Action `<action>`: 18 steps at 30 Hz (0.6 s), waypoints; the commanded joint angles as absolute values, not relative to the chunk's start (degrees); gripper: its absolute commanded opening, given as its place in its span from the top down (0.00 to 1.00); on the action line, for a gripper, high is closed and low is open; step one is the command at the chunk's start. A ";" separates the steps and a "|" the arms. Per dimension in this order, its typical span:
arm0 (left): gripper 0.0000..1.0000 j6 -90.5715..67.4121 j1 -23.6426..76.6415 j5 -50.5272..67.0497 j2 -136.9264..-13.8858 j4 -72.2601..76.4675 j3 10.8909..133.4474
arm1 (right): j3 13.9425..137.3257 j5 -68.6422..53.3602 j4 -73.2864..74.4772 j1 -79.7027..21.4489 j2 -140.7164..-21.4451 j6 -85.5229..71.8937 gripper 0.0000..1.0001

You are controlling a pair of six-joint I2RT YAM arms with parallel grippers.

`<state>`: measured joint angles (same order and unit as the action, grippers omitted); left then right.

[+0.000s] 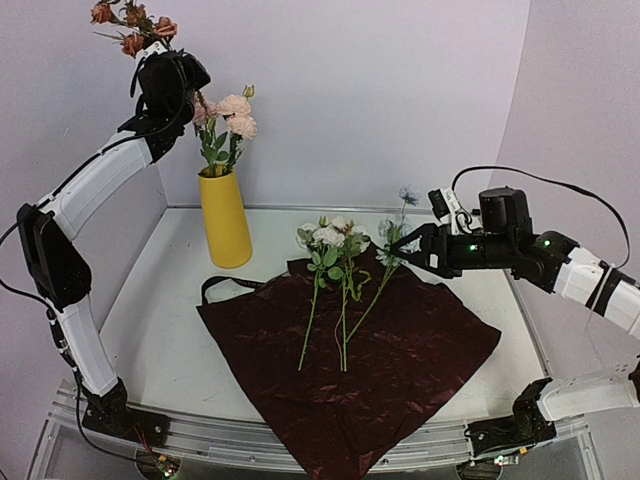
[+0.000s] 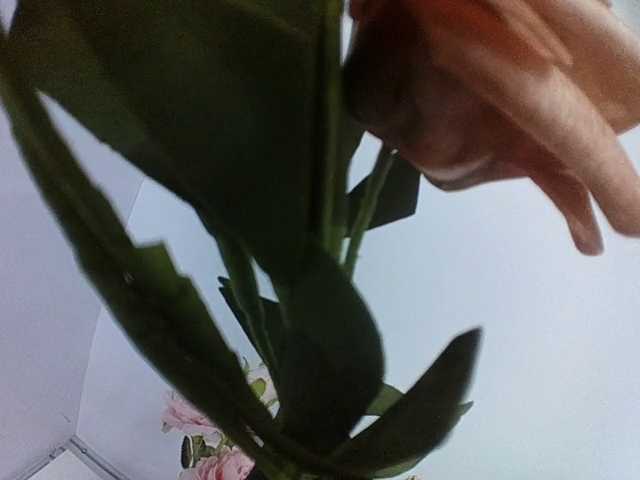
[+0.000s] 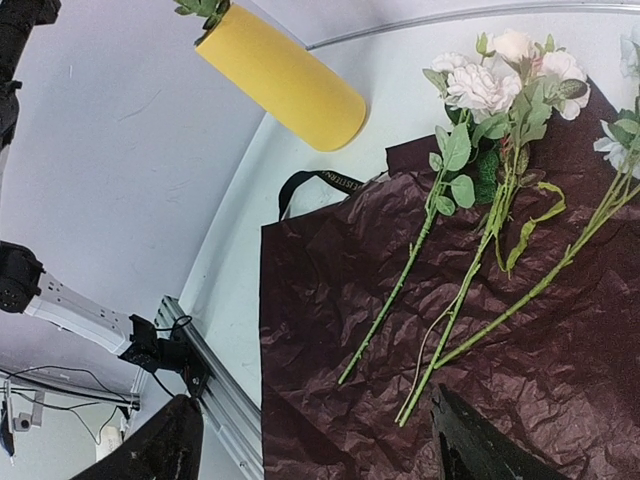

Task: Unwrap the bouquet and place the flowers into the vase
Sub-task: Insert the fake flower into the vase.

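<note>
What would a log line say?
left claw: shut on rust rose stem near yellow vase | right claw: open by pale blue flower | dark red paper: three stems

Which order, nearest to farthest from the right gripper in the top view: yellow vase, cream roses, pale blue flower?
1. pale blue flower, right at the right gripper, at the far right edge of the dark red paper.
2. cream roses, mid-table at the paper's far edge.
3. yellow vase, far left, off the paper.

Vase (image 1: 226, 225) plain yellow; wrapping paper (image 1: 400, 350) dark red, crinkled; ribbon (image 3: 335, 180) black; pink roses (image 1: 236, 110), cream roses (image 1: 328, 236), rust roses (image 1: 132, 28).
</note>
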<state>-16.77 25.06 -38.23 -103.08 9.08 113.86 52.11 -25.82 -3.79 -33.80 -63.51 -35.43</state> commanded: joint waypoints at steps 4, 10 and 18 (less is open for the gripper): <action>1.00 -13.49 24.71 -38.21 -106.20 12.17 116.09 | 55.31 -26.71 -3.35 -33.93 -67.05 -32.74 0.21; 1.00 -15.18 24.72 -38.08 -106.51 12.81 110.55 | 59.41 -27.75 -2.21 -33.93 -69.51 -30.39 0.21; 1.00 -14.60 24.70 -38.33 -105.28 12.83 102.51 | 58.28 -27.94 -2.37 -33.93 -70.41 -31.99 0.22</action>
<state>-14.98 25.06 -37.71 -106.54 10.97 105.60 57.80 -26.71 -2.27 -33.80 -70.02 -31.75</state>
